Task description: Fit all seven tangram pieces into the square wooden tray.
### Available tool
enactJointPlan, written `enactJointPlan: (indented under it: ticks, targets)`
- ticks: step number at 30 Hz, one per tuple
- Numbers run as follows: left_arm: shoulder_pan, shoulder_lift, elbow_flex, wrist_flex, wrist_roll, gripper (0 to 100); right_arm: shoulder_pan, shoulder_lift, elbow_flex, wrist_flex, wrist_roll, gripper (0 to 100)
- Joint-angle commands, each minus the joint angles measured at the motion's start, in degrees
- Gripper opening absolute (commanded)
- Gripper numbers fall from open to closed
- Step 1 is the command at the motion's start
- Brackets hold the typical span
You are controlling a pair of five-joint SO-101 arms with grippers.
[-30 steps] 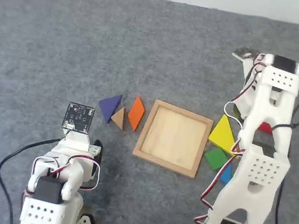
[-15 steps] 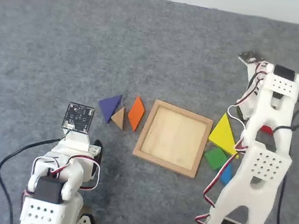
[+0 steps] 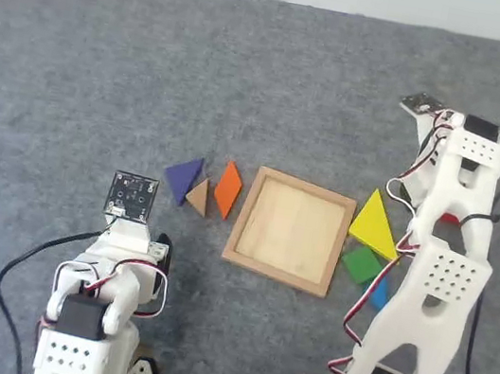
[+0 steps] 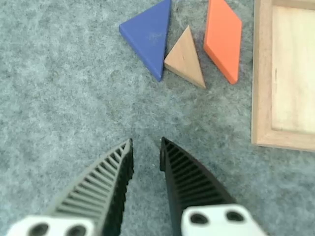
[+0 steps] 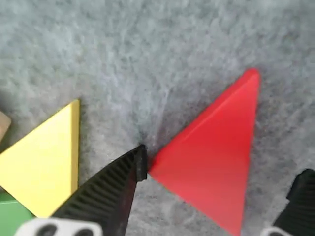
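1. High view: over the last 1 s the right arm [image 3: 435,276] has shifted a little sideways, away from the wooden tray [image 3: 235,228]. The yellow triangle [image 3: 373,225] is now fully uncovered, and the red triangle [image 3: 446,218] peeks out from under the arm. The left arm [image 3: 103,287] has not moved. The tray holds 0 of the 7 pieces.
2. Left wrist view: the left pincer [image 4: 146,142] is only a little parted and pinches nothing. The blue triangle [image 4: 150,34], the tan triangle [image 4: 186,58] and the orange parallelogram [image 4: 222,39] lie ahead of it, well apart from its tips.
3. Right wrist view: the right pincer [image 5: 221,172] is spread wide, with the red triangle between its fingers. 1 fingertip [image 5: 140,164] is at the triangle's corner, and the yellow triangle lies outside that finger. I judge that the shift lined the pincer up on the red triangle; the grasp is not yet made.
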Motion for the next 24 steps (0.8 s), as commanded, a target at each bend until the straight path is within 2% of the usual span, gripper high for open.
enactJointPlan:
  ticks: [1, 4, 10, 17, 24]
  targets:
    - [0.2, -1.1, -0.7, 0.4, -0.3, 9, 1.1, 0.8, -0.7, -0.2, 0.9, 33.6]
    - [0.2, -1.1, -0.7, 0.4, -0.3, 9, 1.0, 1.3, -2.9, -0.2, 0.9, 29.4]
    - [0.2, -1.1, -0.7, 0.4, -0.3, 9, 0.7, 1.0, -4.3, 0.8, 0.5, 33.1]
    - [0.2, -1.1, -0.7, 0.4, -0.3, 9, 0.7, 1.5, -4.3, 2.3, 0.5, 20.7]
    - [0.2, -1.1, -0.7, 0.4, -0.3, 9, 0.7, 0.7, -5.4, 5.0, 0.4, 19.5]
